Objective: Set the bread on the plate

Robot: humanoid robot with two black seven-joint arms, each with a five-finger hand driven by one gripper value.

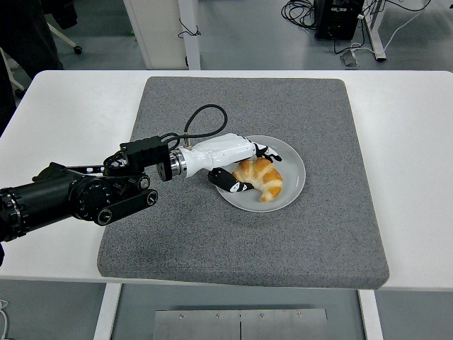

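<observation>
Bread point(260, 177) lies on the plate point(291, 159), left hand point(241, 166) loosely spread beside it.

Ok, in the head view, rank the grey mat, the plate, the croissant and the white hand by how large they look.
Largest to smallest as they look:
1. Grey mat, far the largest.
2. Plate.
3. Left hand: larger than the croissant, as the hand sits above the plate, nearer the camera, and hides part of the croissant.
4. Croissant.
</observation>
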